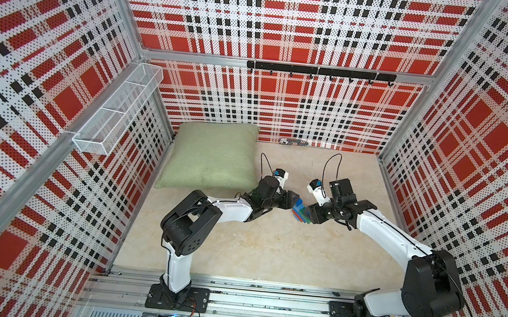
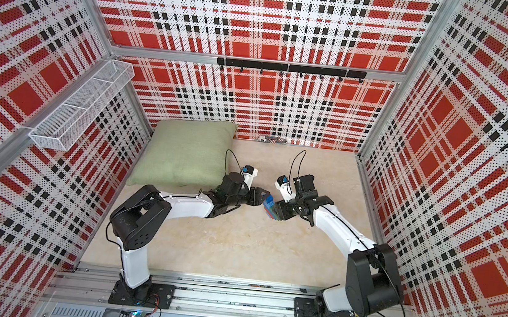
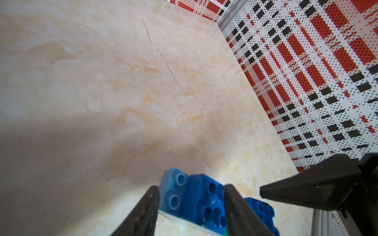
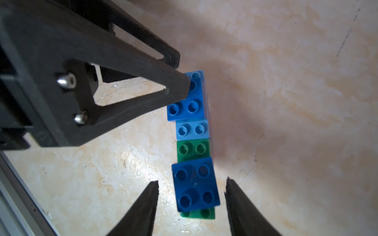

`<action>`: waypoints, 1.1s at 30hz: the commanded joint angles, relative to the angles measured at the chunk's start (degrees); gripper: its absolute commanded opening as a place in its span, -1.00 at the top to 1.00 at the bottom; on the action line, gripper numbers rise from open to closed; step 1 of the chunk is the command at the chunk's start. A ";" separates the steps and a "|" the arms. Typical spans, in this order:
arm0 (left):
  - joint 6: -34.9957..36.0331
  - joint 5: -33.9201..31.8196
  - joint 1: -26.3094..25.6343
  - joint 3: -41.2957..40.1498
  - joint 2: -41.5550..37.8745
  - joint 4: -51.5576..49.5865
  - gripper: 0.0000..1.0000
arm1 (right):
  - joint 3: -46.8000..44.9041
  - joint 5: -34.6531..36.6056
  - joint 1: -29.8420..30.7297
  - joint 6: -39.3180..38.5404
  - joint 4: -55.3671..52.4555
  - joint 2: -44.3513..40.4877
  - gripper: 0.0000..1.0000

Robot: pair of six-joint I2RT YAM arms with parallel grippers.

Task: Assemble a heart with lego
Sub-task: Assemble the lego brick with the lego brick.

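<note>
The heart (image 1: 301, 212) (image 2: 270, 206) is a joined cluster of light blue, dark blue, green and red lego at mid-table, between my two grippers. My left gripper (image 1: 293, 202) (image 3: 191, 187) comes in from the left and is part open at the heart's far end, across a light blue brick (image 3: 173, 192) and a dark blue brick (image 3: 204, 202). My right gripper (image 1: 309, 215) (image 4: 191, 180) is open. Its fingers straddle the near dark blue brick (image 4: 194, 183) with a gap on each side. A green brick (image 4: 193, 149) shows in the middle of the row.
A green pillow (image 1: 211, 158) lies at the back left, close behind the left arm. A white wire basket (image 1: 116, 109) hangs on the left wall and a black hook rail (image 1: 319, 71) on the back wall. A small striped object (image 1: 294, 142) lies against the back wall.
</note>
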 commanded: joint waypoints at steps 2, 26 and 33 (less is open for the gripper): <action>1.66 -0.92 -0.51 1.46 0.65 -1.15 -0.11 | 1.59 0.53 0.34 -1.62 -1.11 0.91 -0.09; 2.74 -2.37 -0.95 2.79 1.09 -3.11 -0.12 | 0.55 1.43 2.95 -2.49 -1.60 -0.23 0.25; 2.83 -3.23 -0.95 2.52 0.95 -3.36 -0.12 | -1.59 7.12 6.80 1.54 0.67 -2.23 0.27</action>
